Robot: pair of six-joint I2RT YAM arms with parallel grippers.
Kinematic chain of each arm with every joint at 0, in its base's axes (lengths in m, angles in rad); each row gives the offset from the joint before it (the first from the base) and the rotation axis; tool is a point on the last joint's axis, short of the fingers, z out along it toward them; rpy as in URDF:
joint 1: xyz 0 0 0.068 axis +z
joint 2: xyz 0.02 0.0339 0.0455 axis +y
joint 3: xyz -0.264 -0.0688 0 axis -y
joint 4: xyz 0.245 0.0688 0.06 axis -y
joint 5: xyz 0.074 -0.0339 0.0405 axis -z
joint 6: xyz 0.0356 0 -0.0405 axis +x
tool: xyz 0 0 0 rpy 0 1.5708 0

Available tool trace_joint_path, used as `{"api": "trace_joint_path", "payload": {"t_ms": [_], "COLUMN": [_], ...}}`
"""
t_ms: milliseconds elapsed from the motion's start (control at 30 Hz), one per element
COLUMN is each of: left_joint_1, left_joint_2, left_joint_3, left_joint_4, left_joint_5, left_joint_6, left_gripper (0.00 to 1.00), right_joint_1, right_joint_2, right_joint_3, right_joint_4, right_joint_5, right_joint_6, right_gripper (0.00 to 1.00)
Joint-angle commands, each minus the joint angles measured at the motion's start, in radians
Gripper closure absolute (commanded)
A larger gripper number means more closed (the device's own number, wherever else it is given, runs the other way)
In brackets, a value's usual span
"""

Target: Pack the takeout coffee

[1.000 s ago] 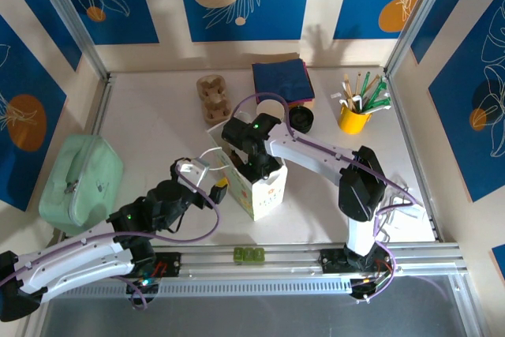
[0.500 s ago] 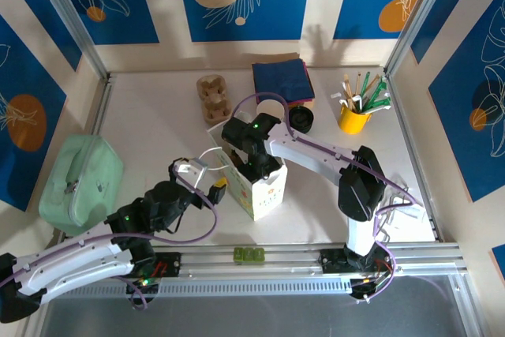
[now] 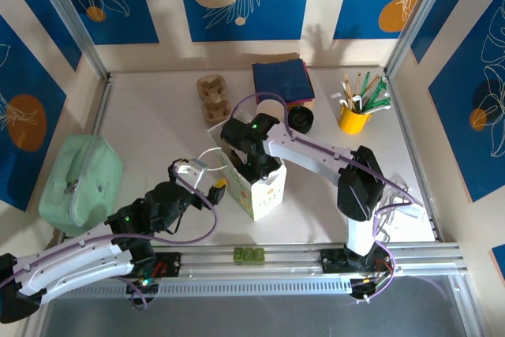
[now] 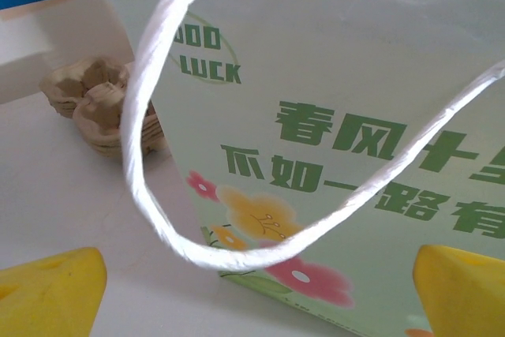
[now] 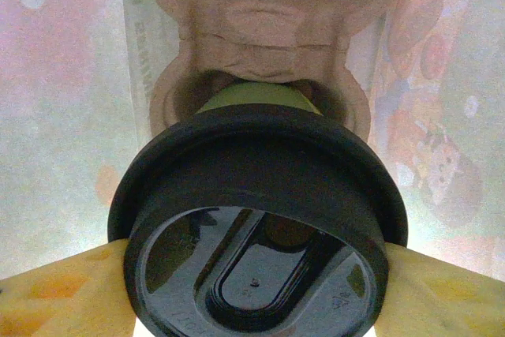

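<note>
One lidded coffee cup [image 5: 256, 99] inside paper bag [image 3: 267, 189] on desk [image 3: 158, 124].
Clamped at black lid [image 5: 237, 163] by right tool [image 5: 252, 293], lower end at cardboard tray [image 5: 268, 29]; left tool [image 4: 252, 290] spread wide, bag handle [image 4: 146, 116] looped between fingers.

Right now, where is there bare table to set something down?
Bare table lies between the green pouch and the cardboard carrier. The back is crowded from that carrier to the yellow pencil cup; the paper bag takes the middle.
</note>
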Motion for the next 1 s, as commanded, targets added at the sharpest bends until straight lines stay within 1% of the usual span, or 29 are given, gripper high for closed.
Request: {"api": "trace_joint_path", "payload": {"t_ms": [0,167,367,567,800,967], "left_joint_1": [-0.005,-0.004,-0.005,-0.006,-0.005,-0.004], "left_joint_2": [-0.011,-0.014,-0.015,-0.016,-0.019,-0.02], "left_joint_3": [-0.012,-0.013,-0.01,-0.011,-0.008,-0.003], "left_joint_4": [0.006,0.003,0.001,-0.002,-0.006,-0.013], "left_joint_5": [-0.017,-0.02,-0.019,-0.019,-0.021,-0.023], "left_joint_6": [-0.004,-0.004,-0.004,-0.009,-0.004,-0.004], "left_gripper": [0.01,0.01,0.01,0.01,0.01,0.01], "right_joint_1": [0.009,0.011,0.012,0.014,0.016,0.018], "right_joint_2": [0.031,0.015,-0.017,-0.033,-0.043,-0.046], "right_joint_3": [0.017,0.023,0.02,0.026,0.041,0.047], "right_joint_4": [-0.031,-0.033,-0.025,-0.03,-0.036,-0.042], "right_joint_5": [0.0,-0.002,-0.008,-0.004,-0.003,0.003], "right_joint_6": [0.016,0.018,0.017,0.017,0.015,0.018], "right_gripper": [0.32,0.26,0.16,0.09,0.06,0.06]}}
